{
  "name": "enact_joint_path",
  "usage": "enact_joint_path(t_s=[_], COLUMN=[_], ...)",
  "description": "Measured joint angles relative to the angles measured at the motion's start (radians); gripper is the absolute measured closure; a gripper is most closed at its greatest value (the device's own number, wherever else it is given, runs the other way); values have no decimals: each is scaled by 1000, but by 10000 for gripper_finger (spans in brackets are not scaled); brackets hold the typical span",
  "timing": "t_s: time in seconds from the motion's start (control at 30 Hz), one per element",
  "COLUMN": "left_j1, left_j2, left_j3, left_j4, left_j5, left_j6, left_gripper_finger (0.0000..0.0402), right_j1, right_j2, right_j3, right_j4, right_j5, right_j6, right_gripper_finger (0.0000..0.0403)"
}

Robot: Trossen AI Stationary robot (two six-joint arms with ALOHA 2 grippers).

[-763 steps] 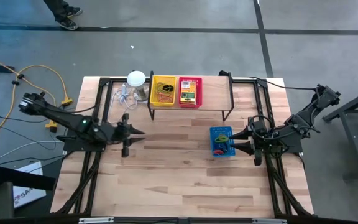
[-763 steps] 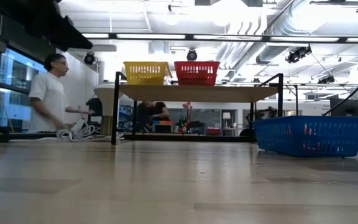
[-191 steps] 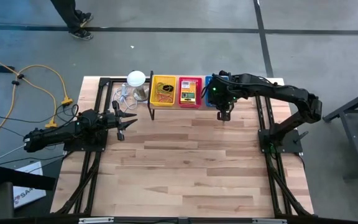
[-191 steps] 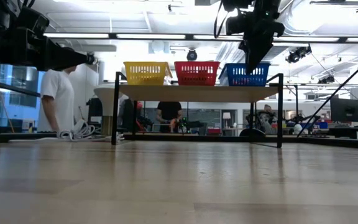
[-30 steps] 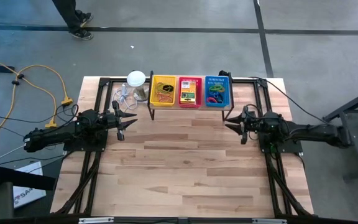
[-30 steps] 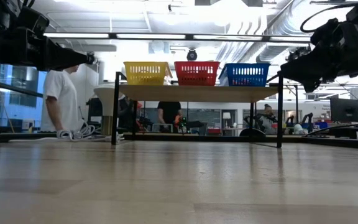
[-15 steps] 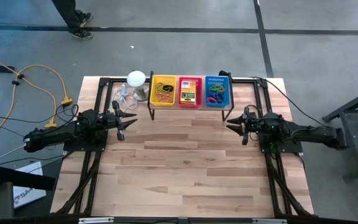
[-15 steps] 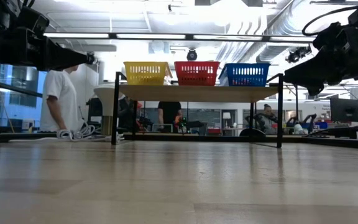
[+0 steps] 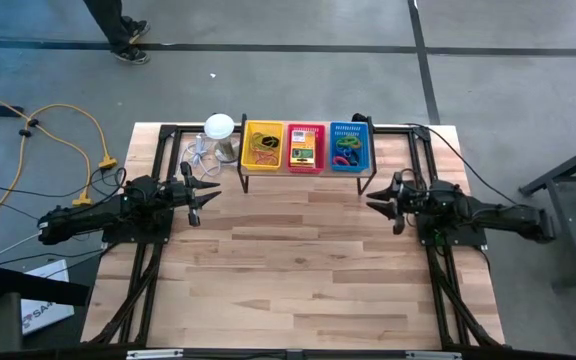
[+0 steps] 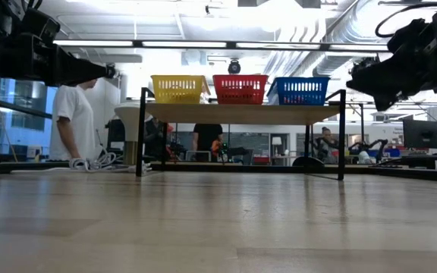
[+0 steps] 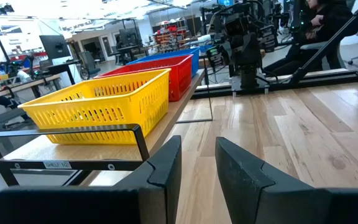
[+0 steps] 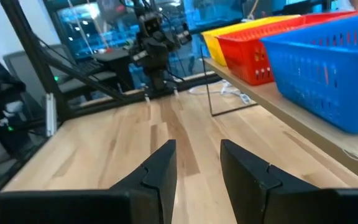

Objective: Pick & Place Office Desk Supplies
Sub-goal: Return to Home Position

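The office desk supplies lie in three baskets that stand side by side on a black-framed shelf (image 9: 308,178) at the table's far edge. The yellow basket (image 9: 262,146) holds rubber bands, the red basket (image 9: 305,147) a yellow-and-green card box, and the blue basket (image 9: 348,147) coloured rings. My left gripper (image 9: 208,192) hangs level at the table's left, short of the shelf's left end, open with nothing between its fingers (image 11: 166,163). My right gripper (image 9: 374,204) hangs level at the table's right, in front of the shelf's right leg, open and bare as well (image 12: 197,152).
A white round-topped object (image 9: 219,127) with a coiled cable (image 9: 200,150) sits left of the shelf. The wooden tabletop (image 9: 298,270) stretches between the arms and toward the near edge. A person (image 10: 70,121) stands beyond the table's far left.
My right gripper has drawn back a little toward the table's right edge and come down, staying open. The blue basket has moved from the tabletop up onto the shelf.
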Motion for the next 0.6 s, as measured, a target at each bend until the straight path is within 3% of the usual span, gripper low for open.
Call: enact_joint_path(t_s=[0.6], left_j1=[0], left_j2=[0], left_j3=[0], left_j4=[0], left_j5=[0], left_j6=[0], left_gripper_finger=[309], right_j1=[0], right_j2=[-83], right_j3=[-1], right_j4=[-1], right_j5=[-16], right_j6=[78], right_gripper_finger=[291])
